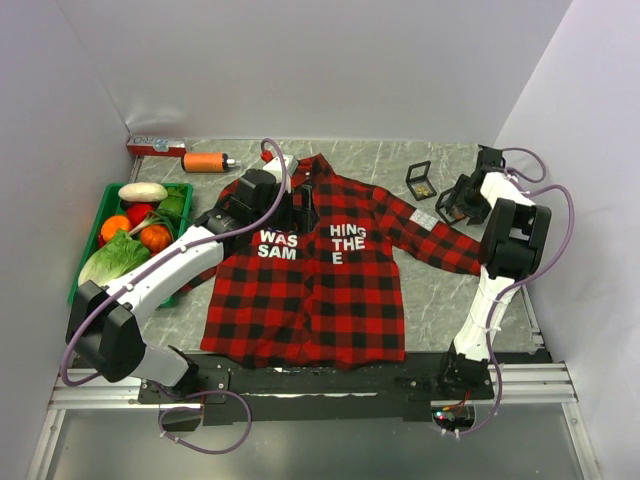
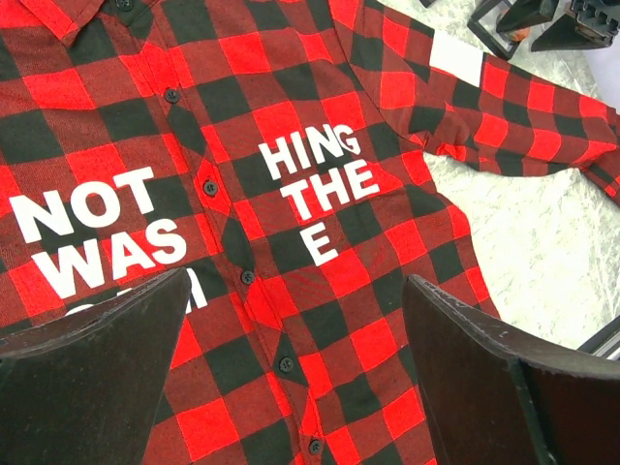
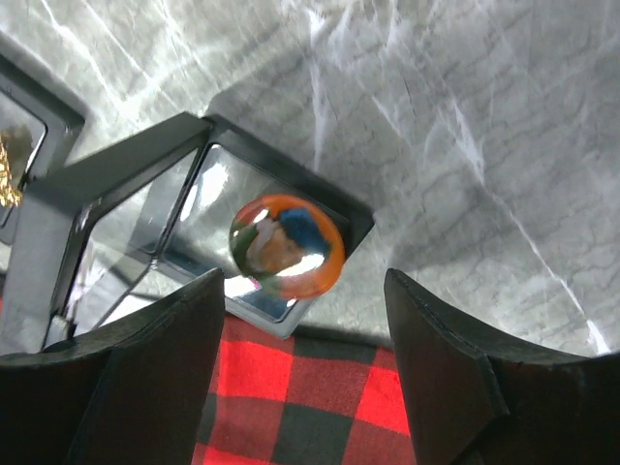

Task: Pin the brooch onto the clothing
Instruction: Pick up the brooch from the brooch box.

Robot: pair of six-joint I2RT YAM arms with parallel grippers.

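The shirt lies flat. Over its chest lettering the left gripper hovers, spread wide. Just beyond the shirt's sleeve, the right gripper hangs spread above the brooch in its open case. It should probably descend centred and pinch the rim squarely.

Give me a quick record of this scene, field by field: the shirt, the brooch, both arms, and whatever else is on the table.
shirt: red-and-black plaid, laid flat, front up, buttoned
brooch: round, orange and blue, in an open black display case beside the sleeve; not yet pinned
left gripper: above the chest lettering, jaws open, empty
right gripper: above the brooch, jaws open, holding nothing
other: green basket of vegetables; orange bottle
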